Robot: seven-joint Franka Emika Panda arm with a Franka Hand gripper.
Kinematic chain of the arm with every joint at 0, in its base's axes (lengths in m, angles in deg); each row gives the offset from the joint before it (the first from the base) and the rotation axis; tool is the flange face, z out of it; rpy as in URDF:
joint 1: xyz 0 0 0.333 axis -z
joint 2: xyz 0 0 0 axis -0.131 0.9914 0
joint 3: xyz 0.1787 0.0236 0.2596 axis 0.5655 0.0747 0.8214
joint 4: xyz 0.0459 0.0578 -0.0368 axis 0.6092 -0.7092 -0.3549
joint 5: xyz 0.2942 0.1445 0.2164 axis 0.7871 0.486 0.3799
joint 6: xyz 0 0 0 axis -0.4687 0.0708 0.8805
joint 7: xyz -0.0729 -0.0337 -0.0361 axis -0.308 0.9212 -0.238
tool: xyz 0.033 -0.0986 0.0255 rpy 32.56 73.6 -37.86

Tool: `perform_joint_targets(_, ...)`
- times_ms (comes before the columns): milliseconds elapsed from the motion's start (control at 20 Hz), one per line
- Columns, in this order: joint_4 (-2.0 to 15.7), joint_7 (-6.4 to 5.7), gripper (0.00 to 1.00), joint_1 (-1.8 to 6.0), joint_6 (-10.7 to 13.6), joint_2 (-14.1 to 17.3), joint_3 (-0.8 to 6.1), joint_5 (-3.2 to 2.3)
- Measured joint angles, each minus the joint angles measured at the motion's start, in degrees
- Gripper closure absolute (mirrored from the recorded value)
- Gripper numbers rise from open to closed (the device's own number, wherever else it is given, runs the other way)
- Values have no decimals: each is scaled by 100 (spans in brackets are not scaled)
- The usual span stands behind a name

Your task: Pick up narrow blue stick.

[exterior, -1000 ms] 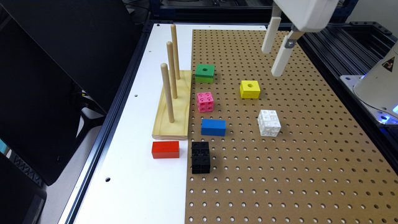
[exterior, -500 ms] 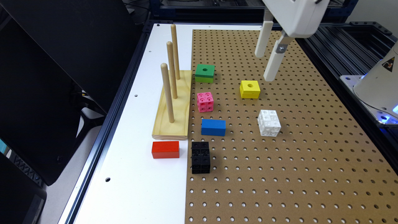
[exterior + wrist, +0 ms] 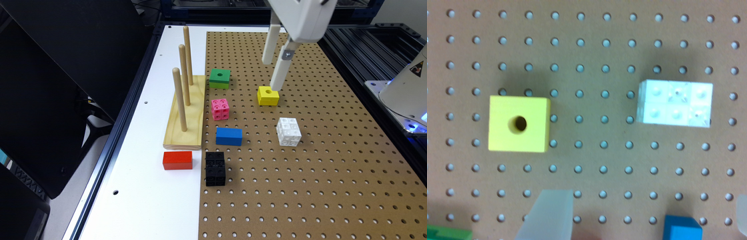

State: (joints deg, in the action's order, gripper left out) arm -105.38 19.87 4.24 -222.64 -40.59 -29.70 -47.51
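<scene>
On the exterior view's left, a wooden peg stand (image 3: 184, 115) with three upright dowels is seen on the white strip of the tabletop (image 3: 140, 186), and a red block (image 3: 177, 160) lies flat just in front of it. Beside the stand, on the brown pegboard (image 3: 317, 186), a green block (image 3: 219, 78) with a hole, a pink studded cube (image 3: 220, 109), the narrow blue stick (image 3: 229, 136) and a black studded block (image 3: 215, 168) are laid out in a rough line from far to near. The narrow blue stick lies flat between the pink cube and the black block, touching neither; in the wrist view one corner of it (image 3: 682, 229) is caught at the picture's edge.

Further to the exterior view's right, a yellow block (image 3: 268, 95) with a hole and a white studded block (image 3: 288, 131) are set apart from each other. The gripper (image 3: 272, 75) is held above the pegboard, pointing down, with the white hand body tilted over the yellow block. Its fingers (image 3: 279, 75) are spread, nothing being held between them, and they hang well apart from the narrow blue stick.
</scene>
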Motion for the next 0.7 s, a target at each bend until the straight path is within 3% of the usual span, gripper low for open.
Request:
perform_joint_targets(200,147,-22,0,0,0,154,27,0)
perform_joint_targets(700,261,-112,0,1,0,211,112,0)
